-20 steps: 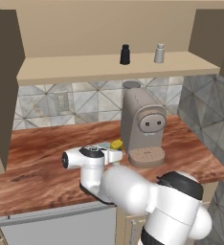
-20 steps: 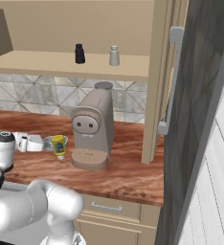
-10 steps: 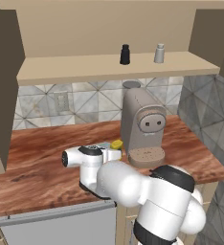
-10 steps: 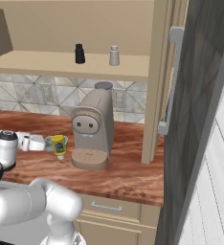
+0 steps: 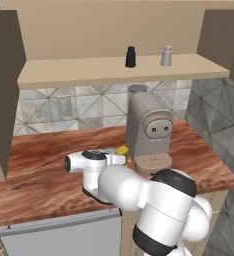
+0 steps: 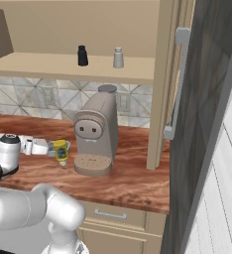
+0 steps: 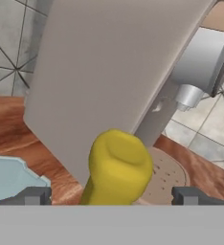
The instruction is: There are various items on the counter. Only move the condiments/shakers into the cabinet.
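Yellow plastic marks the squeeze bottle (image 5: 122,150) in the left base view, standing on the reddish-brown wood-grain counter (image 5: 34,175) just at nine o'clock of the beige coffee machine (image 5: 149,131), with the gripper (image 5: 118,158) level with it. A black shaker (image 5: 130,56) and a grey-white shaker (image 5: 166,55) stand apart on the tan cabinet (image 5: 114,70) shelf at twelve o'clock. Grey triangle-patterned tiles back the counter.

The right base view shows the yellow squeeze bottle (image 6: 61,150) between the gripper (image 6: 51,148) at nine o'clock and the coffee machine (image 6: 94,136) at three o'clock. Both shakers, black (image 6: 82,55) and grey-white (image 6: 118,57), stand on the cabinet shelf (image 6: 73,68). A tan cabinet door (image 6: 207,124) stands open at three o'clock, above a drawer front under the counter (image 6: 128,181).

In the hand view the bottle (image 7: 118,167), rounded and bright yellow, sits between the two fingertips (image 7: 33,195), which are spread wide at either side, neither visibly touching it. A light-blue dish (image 7: 13,179) lies at eight o'clock; the coffee machine (image 7: 118,67) rises behind.
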### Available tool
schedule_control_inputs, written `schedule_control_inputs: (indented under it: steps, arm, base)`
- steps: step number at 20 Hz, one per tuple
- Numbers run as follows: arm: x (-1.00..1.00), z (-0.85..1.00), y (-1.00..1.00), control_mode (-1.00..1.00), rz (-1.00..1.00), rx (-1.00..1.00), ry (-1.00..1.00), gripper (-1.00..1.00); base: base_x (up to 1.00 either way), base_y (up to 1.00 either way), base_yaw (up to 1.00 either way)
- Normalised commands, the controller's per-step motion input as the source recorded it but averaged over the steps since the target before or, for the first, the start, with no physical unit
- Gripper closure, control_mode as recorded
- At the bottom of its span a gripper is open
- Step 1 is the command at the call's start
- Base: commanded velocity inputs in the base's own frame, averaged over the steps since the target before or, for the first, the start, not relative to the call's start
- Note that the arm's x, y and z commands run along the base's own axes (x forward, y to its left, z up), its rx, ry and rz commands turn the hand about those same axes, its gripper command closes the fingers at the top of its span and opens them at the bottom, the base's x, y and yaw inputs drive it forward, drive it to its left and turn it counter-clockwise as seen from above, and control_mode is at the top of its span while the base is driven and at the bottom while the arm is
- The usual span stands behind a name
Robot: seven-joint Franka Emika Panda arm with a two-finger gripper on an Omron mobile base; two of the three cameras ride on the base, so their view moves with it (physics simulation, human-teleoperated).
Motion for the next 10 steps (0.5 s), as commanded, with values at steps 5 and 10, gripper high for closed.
schedule_control_inputs:
  steps: [5, 10]
  arm:
    - [0.01, -0.09, -0.04, -1.00, 0.00, 0.00, 0.00, -1.00]
    - [0.00, -0.09, -0.14, -1.00, 0.00, 0.00, 0.00, -1.00]
  base:
    - [0.00, 0.00, 0.00]
    - [0.00, 0.00, 0.00]
